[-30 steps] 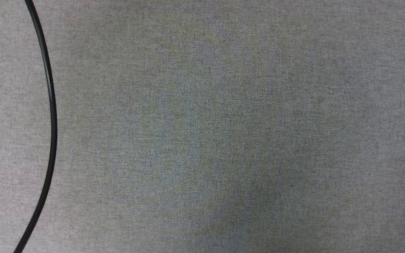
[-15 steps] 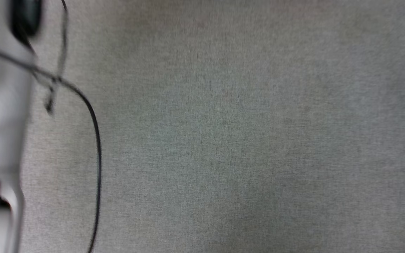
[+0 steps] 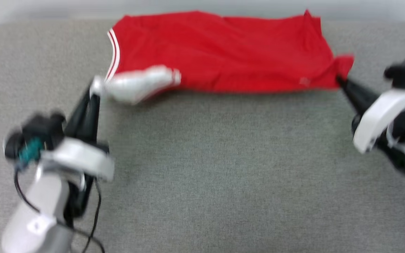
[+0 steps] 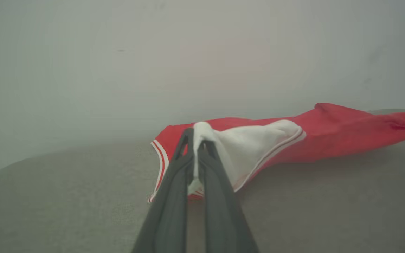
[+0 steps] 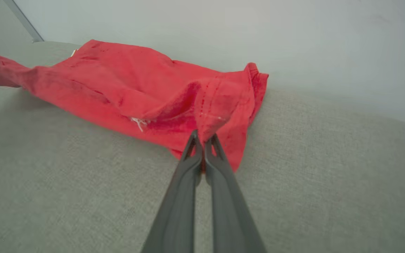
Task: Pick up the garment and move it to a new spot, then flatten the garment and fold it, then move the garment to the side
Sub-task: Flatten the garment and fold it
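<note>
Garment first: red tee, stretched left-to-right along the far edge of the tabletop, rumpled, not flat yet. White sleeve at the left end, hem corner at the right end. Left claw clamped shut on the tip of that sleeve, right claw clamped shut on the hem corner. Cloth lifted a little at both grips, shirt strung between them.

Biggest change from a second ago: head view back then mostly bare gray surface, now the shirt plus both claws in frame. Reads as a camera swing plus shirt movement: whole-picture shift, plenty of blur too. Guessing here, but for the task that means the pick-up-and-move part about wrapped up and flattening next, so probably time to pull the two ends apart and lay it down smooth. No fold started.

View differences: head view good for the full layout, both grips at once. Left wrist view much closer on the sleeve, white cloth bunched right between the fingers, striped trim sharp, pale wall behind. Right wrist view catching the hem doubled over at the grip and the small white mark beside it, barely a smudge from the head.
</note>
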{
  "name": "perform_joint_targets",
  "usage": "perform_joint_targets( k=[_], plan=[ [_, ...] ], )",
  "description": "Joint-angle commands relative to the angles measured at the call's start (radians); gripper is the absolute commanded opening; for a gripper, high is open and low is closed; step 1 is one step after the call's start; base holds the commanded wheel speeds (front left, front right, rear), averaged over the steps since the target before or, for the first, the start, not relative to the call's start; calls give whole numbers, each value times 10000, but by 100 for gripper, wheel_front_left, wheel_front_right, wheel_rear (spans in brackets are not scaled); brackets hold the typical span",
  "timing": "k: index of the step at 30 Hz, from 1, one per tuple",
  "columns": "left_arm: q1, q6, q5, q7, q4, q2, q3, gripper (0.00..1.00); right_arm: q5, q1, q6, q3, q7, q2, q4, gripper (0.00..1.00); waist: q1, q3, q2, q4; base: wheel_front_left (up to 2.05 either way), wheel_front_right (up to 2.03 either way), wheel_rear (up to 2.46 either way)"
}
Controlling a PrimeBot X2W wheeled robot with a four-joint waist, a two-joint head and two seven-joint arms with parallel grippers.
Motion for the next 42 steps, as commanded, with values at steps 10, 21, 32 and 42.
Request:
perform_joint_targets(
  k=[10, 21, 32, 42],
  plan=[
    [3991, 665, -885, 343, -1220, 84, 1, 0, 336, 3204, -15, -139, 97, -464, -996, 0, 3, -1587, 0, -5, 0, 0, 0],
    [6578, 974, -1615, 719, -1683, -79, -231, 0, 326, 5890, -15, -961, 373, -778, -1850, 0, 3, -2543, 0, 67, 0, 0, 0],
    [7986, 917, -2235, 1393, -1982, -43, -585, 0, -148, 8477, -16, -2440, 1037, -931, -3097, 0, 3, -3072, 0, 188, 0, 0, 0],
    [6644, 683, -1574, 1346, -1876, 335, -687, 0, -858, 8962, -15, -3891, 1355, -110, -3973, 0, 3, -3000, 0, 199, 0, 0, 0]
  ],
)
